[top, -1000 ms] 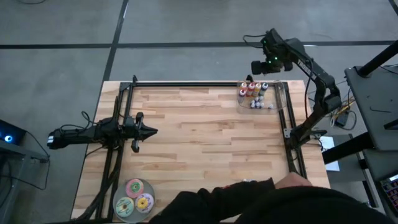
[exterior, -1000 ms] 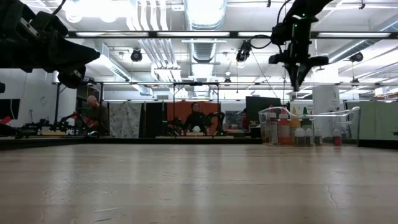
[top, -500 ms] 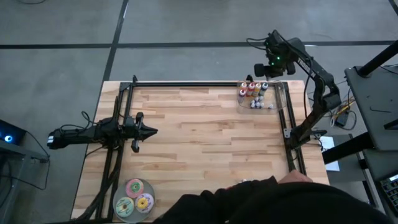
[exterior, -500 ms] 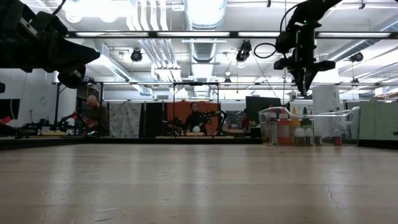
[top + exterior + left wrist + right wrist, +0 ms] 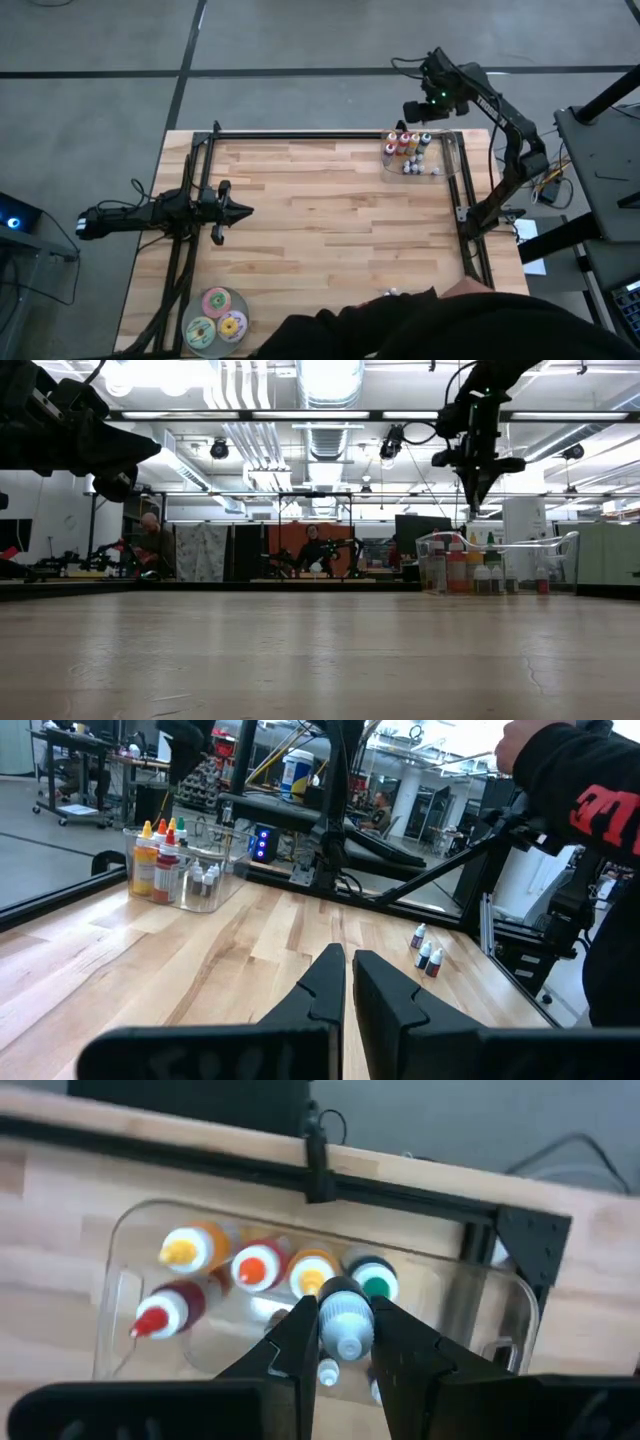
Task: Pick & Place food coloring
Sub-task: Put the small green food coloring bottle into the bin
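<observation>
Right gripper hanging above clear plastic tray, clamping tiny pale-capped food coloring bottle; left gripper waiting closed over light wooden table.

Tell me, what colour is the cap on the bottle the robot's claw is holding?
Pale white, on the small bottle; right wrist view.

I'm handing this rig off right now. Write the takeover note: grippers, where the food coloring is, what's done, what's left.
Right gripper: raised above the clear bin at the table's far right corner, shut on a small pale-capped bottle.
Left gripper: shut, empty, parked at the table's left side.
Food coloring: taller bottles and several tiny ones stand in the bin; three tiny bottles stand on the near edge of the table by a person's sleeve.
Done: one bottle gripped.
Left: place it; whether it is coming out or going in, I cannot tell.
</observation>
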`<action>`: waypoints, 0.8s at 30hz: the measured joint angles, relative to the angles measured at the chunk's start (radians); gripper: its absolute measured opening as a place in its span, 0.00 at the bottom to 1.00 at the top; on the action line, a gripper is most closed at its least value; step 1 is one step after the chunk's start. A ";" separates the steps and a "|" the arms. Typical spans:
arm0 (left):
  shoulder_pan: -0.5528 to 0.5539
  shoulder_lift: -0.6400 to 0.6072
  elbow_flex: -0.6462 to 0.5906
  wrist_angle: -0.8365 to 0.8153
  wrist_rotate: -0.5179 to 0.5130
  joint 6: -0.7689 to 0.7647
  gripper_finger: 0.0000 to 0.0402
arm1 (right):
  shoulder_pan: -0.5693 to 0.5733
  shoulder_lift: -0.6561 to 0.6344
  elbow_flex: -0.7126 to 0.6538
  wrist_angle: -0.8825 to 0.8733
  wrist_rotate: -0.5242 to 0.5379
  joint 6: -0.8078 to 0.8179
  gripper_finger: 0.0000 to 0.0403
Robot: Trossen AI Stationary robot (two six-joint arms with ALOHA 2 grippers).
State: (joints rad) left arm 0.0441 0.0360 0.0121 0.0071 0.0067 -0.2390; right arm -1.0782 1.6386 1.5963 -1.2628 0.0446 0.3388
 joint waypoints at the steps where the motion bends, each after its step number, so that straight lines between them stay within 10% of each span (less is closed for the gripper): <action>1: 0.000 0.000 0.000 0.000 0.000 0.000 0.00 | 0.009 0.000 0.000 0.001 0.000 -0.021 0.17; 24: 0.000 0.000 0.000 0.000 0.000 0.000 0.00 | 0.208 -0.190 -0.267 0.111 -0.045 -0.212 0.17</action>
State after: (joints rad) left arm 0.0441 0.0362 0.0124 0.0074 0.0064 -0.2390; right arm -0.8700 1.4491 1.3295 -1.1521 -0.0001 0.1267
